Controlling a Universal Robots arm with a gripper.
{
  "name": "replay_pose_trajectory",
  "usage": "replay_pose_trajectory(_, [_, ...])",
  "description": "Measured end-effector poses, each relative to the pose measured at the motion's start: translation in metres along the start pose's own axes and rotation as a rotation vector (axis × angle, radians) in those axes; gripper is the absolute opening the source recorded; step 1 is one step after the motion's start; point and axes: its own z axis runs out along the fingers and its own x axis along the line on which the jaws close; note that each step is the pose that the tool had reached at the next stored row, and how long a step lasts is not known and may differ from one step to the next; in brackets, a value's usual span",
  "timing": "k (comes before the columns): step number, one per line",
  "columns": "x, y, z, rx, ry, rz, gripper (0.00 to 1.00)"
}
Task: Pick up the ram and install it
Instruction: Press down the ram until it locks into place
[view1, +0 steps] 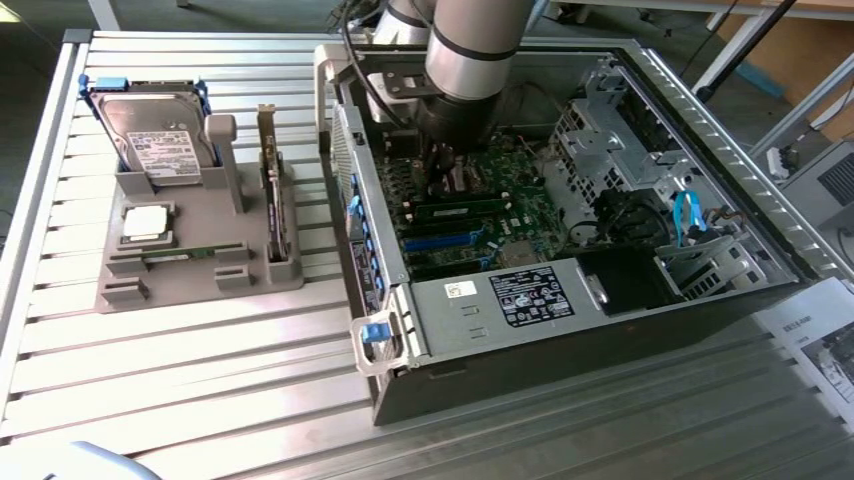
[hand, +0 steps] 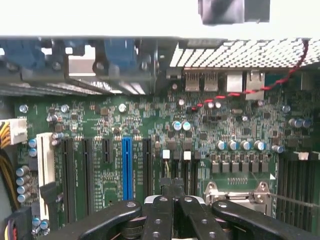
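The ram (view1: 178, 256), a thin green stick, lies flat in a slot of the grey holder (view1: 160, 285) at the exterior view's left, far from the arm. My gripper (hand: 172, 186) is down inside the open computer case (view1: 574, 330), just above the green motherboard (hand: 150, 125). It hangs between the blue expansion slot (hand: 127, 167) and the metal CPU socket (hand: 240, 192). The fingers (hand: 161, 212) are pressed together with nothing showing between them. In the exterior view the arm (view1: 474, 50) covers most of the gripper (view1: 447, 170).
The holder also carries a hard drive (view1: 158, 140), a square silver CPU (view1: 147, 222) and an upright expansion card (view1: 272, 190). Inside the case are dark memory slots (view1: 461, 212), a power supply (view1: 534, 295), a drive cage (view1: 607, 130) and blue cables (view1: 687, 215). The case walls close in around the arm.
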Motion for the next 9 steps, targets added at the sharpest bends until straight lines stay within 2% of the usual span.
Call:
replay_pose_trajectory(3, [0.0000,0.0036,-0.0001,0.0000,0.0000,0.000,0.10])
replay_pose_trajectory(9, [0.0000,0.0040,-0.0001,-0.0006,0.0000,0.000,0.10])
